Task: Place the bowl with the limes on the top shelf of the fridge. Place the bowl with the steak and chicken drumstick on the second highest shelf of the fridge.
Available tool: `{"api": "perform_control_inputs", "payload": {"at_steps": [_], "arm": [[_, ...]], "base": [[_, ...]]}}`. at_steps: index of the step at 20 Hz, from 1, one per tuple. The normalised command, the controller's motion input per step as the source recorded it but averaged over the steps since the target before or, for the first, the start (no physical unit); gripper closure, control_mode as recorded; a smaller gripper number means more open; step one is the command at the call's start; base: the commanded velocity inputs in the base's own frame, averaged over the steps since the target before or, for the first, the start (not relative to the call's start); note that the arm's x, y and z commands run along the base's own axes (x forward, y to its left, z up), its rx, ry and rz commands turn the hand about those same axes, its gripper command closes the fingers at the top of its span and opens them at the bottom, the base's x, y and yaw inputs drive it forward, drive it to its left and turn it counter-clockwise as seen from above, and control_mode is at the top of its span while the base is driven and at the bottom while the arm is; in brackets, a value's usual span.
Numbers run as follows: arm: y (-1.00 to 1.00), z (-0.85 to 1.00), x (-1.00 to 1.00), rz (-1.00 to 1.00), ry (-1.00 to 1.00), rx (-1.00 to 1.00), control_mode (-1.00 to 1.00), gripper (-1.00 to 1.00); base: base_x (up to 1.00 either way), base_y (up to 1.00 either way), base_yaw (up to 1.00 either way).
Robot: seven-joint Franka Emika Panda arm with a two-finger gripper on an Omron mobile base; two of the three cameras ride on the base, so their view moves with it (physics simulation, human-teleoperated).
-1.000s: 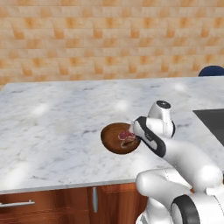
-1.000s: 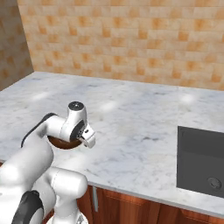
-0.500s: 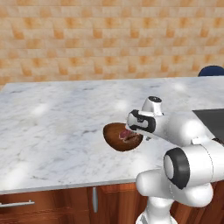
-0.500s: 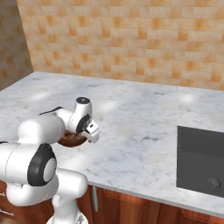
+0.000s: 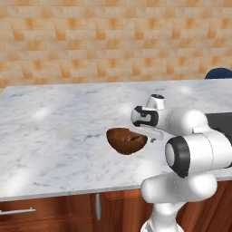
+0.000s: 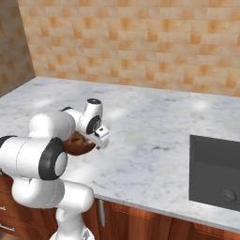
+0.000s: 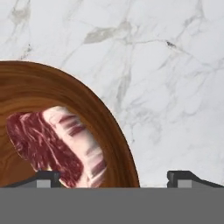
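Note:
A reddish-brown wooden bowl (image 5: pixel 126 140) (image 6: pixel 77 146) (image 7: pixel 52 92) stands on the white marble counter (image 5: pixel 59 131) near its front edge. Inside it lies the steak (image 7: pixel 54 142), pinkish-red and marbled, also seen as a small pink patch, the steak (image 5: pixel 132 136). My gripper (image 5: pixel 141 131) (image 6: pixel 95 139) (image 7: pixel 116 178) hangs just over the bowl's right rim and is open, one fingertip (image 7: pixel 43 177) over the steak and the other over bare counter. The chicken drumstick is hidden. The bowl with the limes and the fridge are out of view.
A dark square panel (image 6: pixel 215 168) (image 5: pixel 222 124) is set into the counter to the right. A blue rounded object (image 5: pixel 219 72) peeks at the far right by the orange tiled wall (image 5: pixel 113 41). Wooden cabinet fronts (image 5: pixel 68 213) run below the counter edge.
The arm's links have swung round toward the front while the hand stayed over the bowl's right rim. The bowl has shifted and tilted.

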Motion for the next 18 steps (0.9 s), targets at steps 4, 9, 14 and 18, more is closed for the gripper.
{"api": "perform_control_inputs", "payload": {"at_steps": [4, 9, 14, 18], "arm": [[0.2, 0.0, -0.23, 0.03, 0.0, 0.0, -1.0, -1.0], [0.1, -0.3, -0.48, 0.02, 0.0, 0.0, -1.0, -1.0], [0.0, -0.12, -0.1, 0.03, -0.01, 0.0, -1.0, -1.0], [0.0, -0.01, -0.22, 0.02, -0.03, 0.0, -1.0, -1.0]], "base": [[0.0, 0.0, 0.0], [0.0, 0.0, 0.0], [0.0, 0.0, 0.0], [0.0, 0.0, 0.0]]}}
